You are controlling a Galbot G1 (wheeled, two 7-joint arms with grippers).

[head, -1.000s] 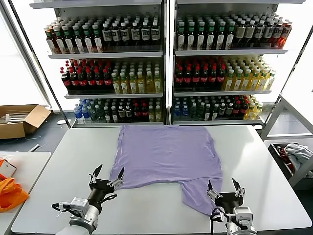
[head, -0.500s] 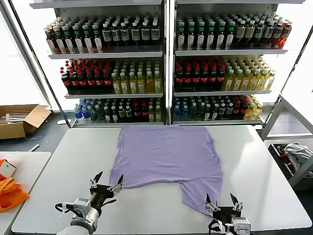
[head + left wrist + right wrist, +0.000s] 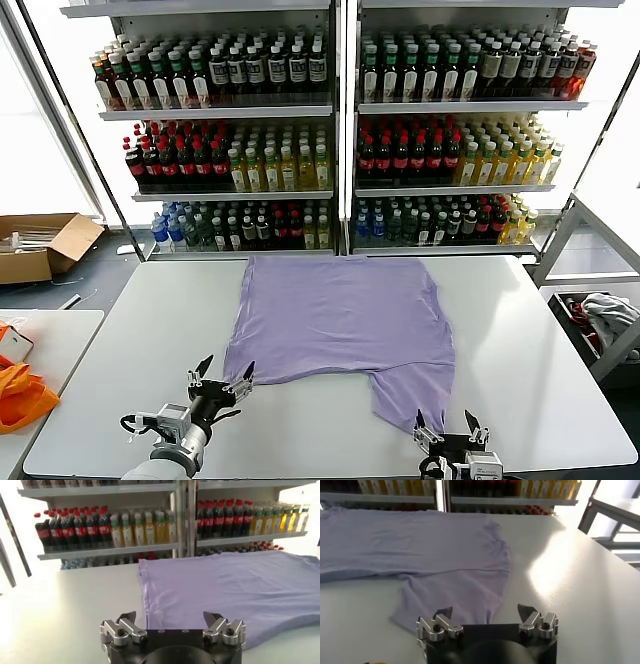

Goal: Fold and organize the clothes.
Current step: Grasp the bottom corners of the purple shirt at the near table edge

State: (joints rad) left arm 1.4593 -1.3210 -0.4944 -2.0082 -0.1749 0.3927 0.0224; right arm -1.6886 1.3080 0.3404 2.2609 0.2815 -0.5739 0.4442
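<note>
An orange bag (image 3: 22,392) sits on a side table at far left. The left end effector (image 3: 220,377) hovers low over the white desk (image 3: 130,330) with its fingers spread apart, holding nothing, just beside the T-shirt's (image 3: 345,320) near-left corner. The lavender T-shirt lies flat mid-desk, one sleeve reaching the near edge. The right end effector (image 3: 446,430) hangs just beside that sleeve's tip, fingers likewise apart and empty. Bottle shelves (image 3: 340,110) stand behind.
</note>
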